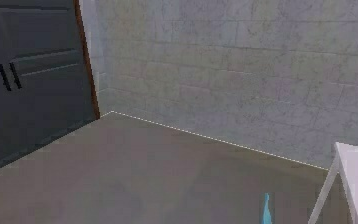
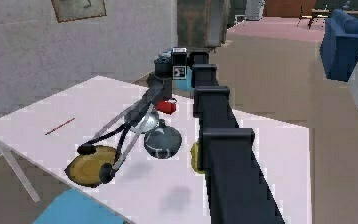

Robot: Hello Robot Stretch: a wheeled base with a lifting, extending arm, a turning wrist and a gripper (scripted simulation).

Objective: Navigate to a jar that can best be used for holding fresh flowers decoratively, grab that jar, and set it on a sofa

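Dark arm [image 2: 227,140] spans white table [image 2: 87,105], blue sofa [image 2: 342,45] well beyond.

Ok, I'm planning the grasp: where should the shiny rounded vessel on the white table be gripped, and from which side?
Grip the shiny rounded vessel around its belly, likely from the arm side view's left, where the gripper is and the white table leaves room. A grey bowl crowds its near side, a red thing its far side.

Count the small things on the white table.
6: thin red stick, far left; yellow-brown round dish, near corner; grey round bowl and shiny pale ball at centre; small red thing behind them; yellow bit against the dark arm, which may hide more.
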